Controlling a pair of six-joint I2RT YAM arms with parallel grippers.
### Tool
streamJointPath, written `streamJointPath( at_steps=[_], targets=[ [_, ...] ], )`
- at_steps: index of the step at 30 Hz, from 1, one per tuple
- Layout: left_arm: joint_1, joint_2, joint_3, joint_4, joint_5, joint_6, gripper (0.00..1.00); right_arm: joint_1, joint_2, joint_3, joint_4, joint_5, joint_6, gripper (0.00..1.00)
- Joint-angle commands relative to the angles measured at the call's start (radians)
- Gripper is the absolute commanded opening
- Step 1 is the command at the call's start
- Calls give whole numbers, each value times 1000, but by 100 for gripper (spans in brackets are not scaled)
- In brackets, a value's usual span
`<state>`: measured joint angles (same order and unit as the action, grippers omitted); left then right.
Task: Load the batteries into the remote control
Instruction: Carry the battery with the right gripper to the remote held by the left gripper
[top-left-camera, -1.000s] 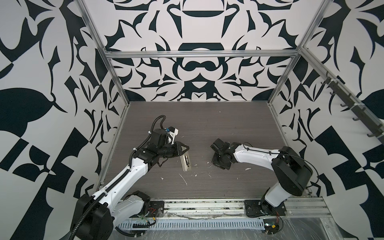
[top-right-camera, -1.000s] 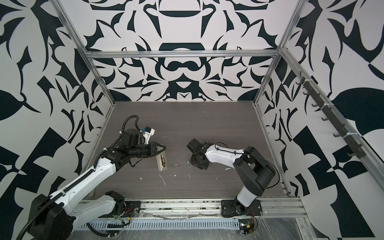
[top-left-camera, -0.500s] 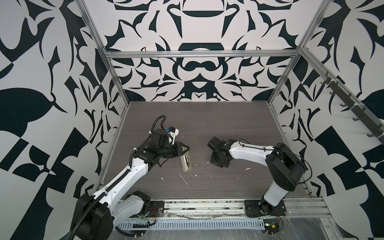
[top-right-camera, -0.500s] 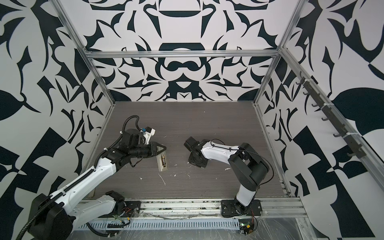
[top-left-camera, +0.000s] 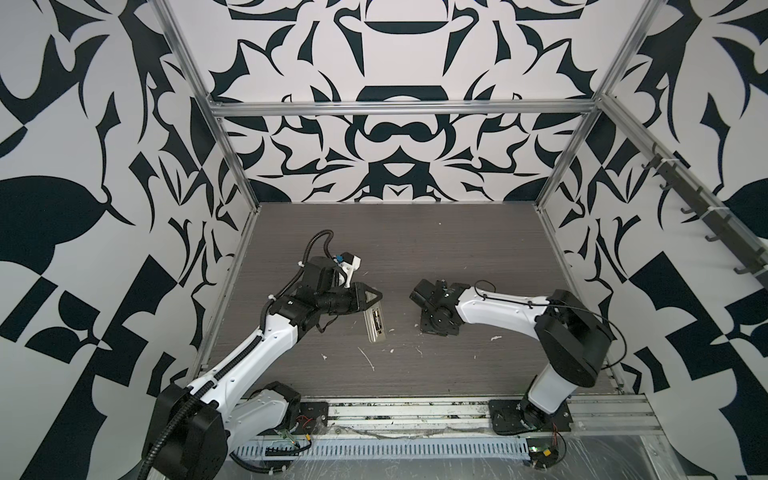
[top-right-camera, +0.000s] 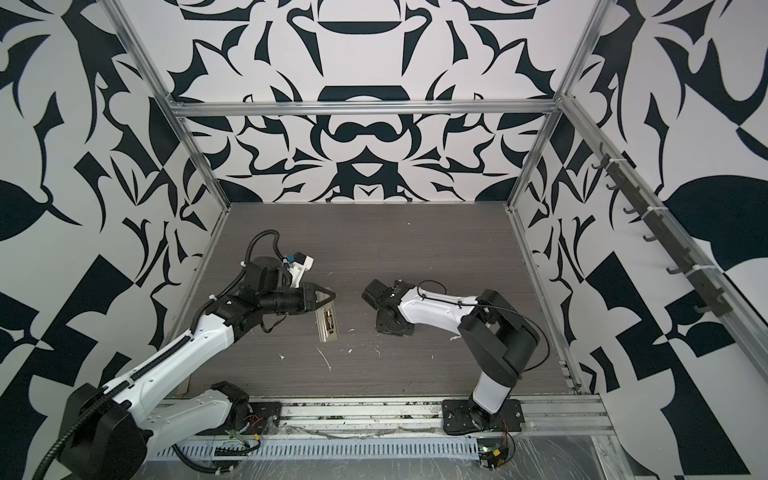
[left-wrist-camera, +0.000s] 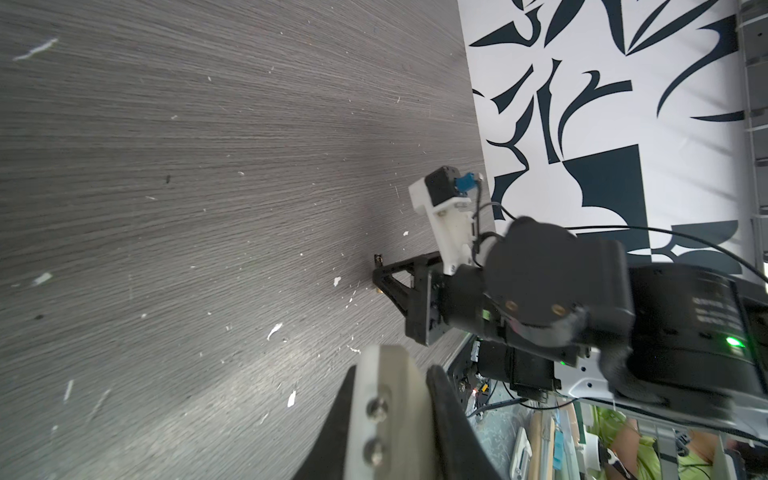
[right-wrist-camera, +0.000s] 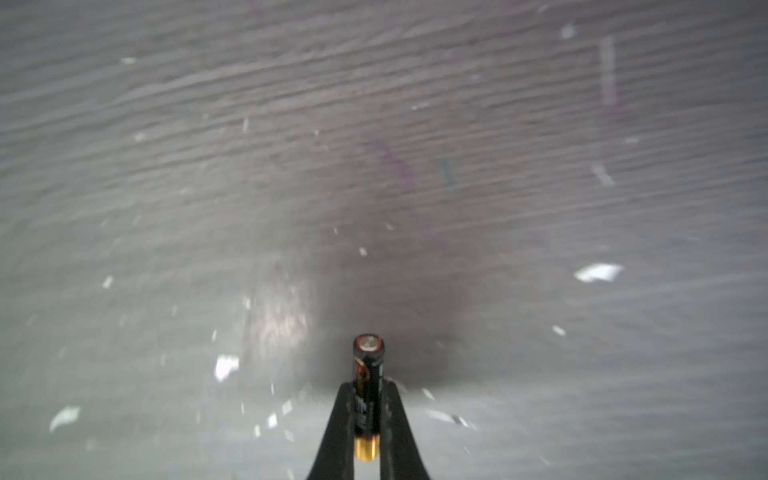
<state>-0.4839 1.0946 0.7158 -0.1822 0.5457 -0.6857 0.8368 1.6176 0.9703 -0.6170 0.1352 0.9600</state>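
My left gripper (top-left-camera: 371, 300) is shut on the far end of the remote control (top-left-camera: 375, 326). The slim pale handset slopes toward the front with its back up, and a dark battery (top-right-camera: 328, 321) lies in its open recess. In the left wrist view its pale body (left-wrist-camera: 386, 415) fills the gap between the black fingers (left-wrist-camera: 444, 399). To the right of the remote, my right gripper (top-left-camera: 435, 327) points down at the table. It is shut on a second battery (right-wrist-camera: 368, 361), black with a gold end, held crosswise to the fingers (right-wrist-camera: 336, 419). That gripper (left-wrist-camera: 377, 275) also shows in the left wrist view.
White flecks and scratches (top-left-camera: 368, 358) dot the dark wood tabletop (top-left-camera: 415, 249) in front of both grippers. An aluminium rail (top-left-camera: 415, 411) runs along the front edge. Patterned walls on metal posts close in the left, right and back sides.
My right gripper's jaws have closed on the battery. That arm's elbow has swung left while its wrist stayed close to the same spot. My left arm and the remote have not moved.
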Motion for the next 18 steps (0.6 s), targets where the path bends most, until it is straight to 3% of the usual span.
streamJointPath(
  at_steps=[1,8,18],
  targets=[
    [-3,6,25,56,64,-14,0,11,-183,8,-48,25,-83,0],
    [-2,38,31,141,140,-56,0,49,-357,132,-159,-102,-204,0],
    [-2,63,73,179,163,-71,0,163,-197,447,-222,-250,-243,0]
  ],
)
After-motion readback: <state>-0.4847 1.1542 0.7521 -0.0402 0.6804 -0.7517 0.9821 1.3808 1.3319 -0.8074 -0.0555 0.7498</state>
